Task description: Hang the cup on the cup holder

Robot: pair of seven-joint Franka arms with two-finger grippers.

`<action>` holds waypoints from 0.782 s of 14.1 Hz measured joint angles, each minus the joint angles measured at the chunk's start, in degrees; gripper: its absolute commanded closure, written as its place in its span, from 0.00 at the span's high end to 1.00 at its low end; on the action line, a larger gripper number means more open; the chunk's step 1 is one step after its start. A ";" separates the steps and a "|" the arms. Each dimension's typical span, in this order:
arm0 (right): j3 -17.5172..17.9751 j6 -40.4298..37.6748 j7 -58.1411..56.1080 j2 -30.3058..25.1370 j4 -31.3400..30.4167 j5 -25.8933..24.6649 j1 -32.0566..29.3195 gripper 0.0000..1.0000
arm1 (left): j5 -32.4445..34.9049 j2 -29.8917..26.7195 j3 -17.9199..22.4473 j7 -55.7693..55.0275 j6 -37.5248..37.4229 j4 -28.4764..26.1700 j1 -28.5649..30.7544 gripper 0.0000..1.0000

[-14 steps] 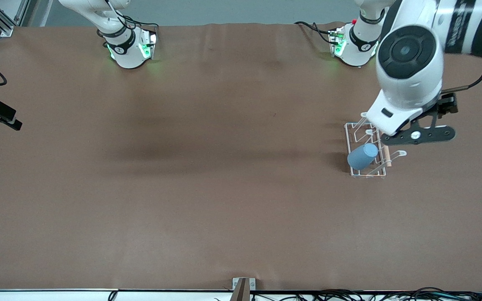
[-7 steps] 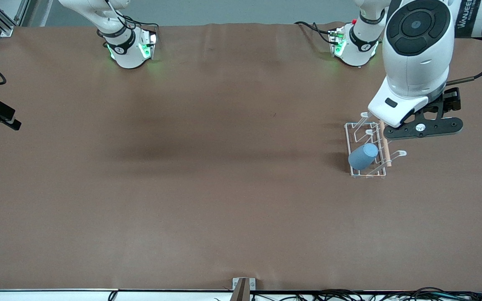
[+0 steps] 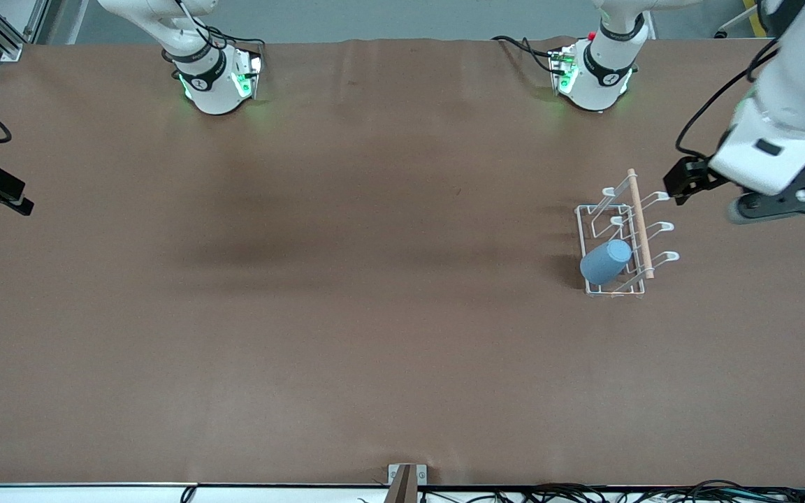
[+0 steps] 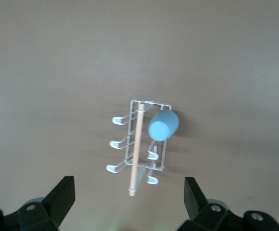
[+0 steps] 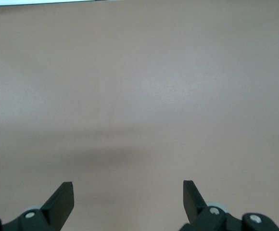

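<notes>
One cup (image 3: 606, 261) sits tilted on a prong of the cup holder (image 3: 639, 221), below your left gripper (image 4: 129, 198), spread empty above the table because the hang looks done. Your right gripper (image 5: 128, 198) waits, fingers apart.

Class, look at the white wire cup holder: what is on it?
One light blue cup hangs tilted on a prong of the cup holder, on its side toward the right arm's end. The other prongs are bare. The prong inside the cup is covered.
</notes>
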 measured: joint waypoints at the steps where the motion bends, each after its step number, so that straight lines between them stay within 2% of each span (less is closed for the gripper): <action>1: -0.01 0.00 0.57 0.00 -0.03 -0.05 0.00 1.00 | -3.52 -1.56 2.86 1.35 1.77 -2.14 -0.11 1.00; 2: -0.01 0.06 0.88 0.00 -0.03 -0.10 0.00 1.00 | -7.25 -3.81 6.23 3.93 4.28 -5.63 -0.11 1.00; 4: -0.02 0.17 1.06 0.00 -0.03 -0.13 0.00 1.00 | -10.40 -8.08 9.28 7.86 8.75 -12.29 -0.04 1.00; 7: -0.03 0.16 1.09 0.00 -0.03 -0.14 -0.01 1.00 | -11.04 -15.31 9.76 9.09 13.11 -21.92 -0.17 1.00; 11: -0.03 0.16 1.09 0.00 -0.03 -0.14 -0.01 1.00 | -11.04 -18.41 9.70 9.09 12.40 -24.78 -0.31 1.00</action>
